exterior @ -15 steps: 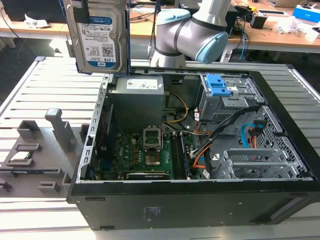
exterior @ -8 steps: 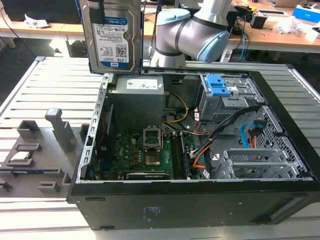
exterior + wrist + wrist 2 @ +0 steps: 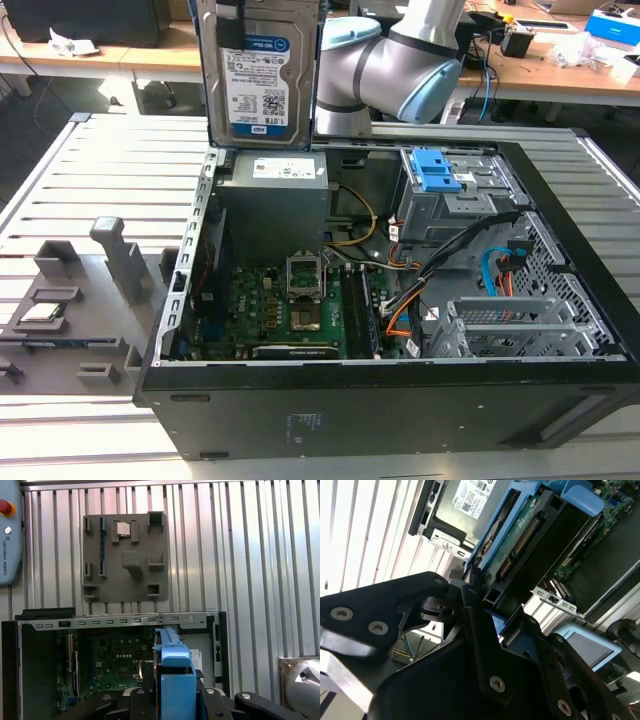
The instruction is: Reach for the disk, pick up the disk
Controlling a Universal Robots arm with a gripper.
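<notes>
Above the open computer case, the disk hangs upright, label outward, with the gripper clamped on its upper end. A sound hold probably bears squarely on the blue plastic rails, not the slick silver casing. Below: black sheet-metal chassis, ribbed metal table.

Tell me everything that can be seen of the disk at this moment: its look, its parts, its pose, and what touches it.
The disk is a flat rectangular drive of silver-looking metal. Its broad face, turned toward the exterior view, carries a white-and-blue label with barcodes. Along its sides run blue plastic rails, and the second wrist view shows a connector row on one edge. It hangs upright in the air above the open computer case, not touching it. The gripper is shut on it near its top.
</notes>
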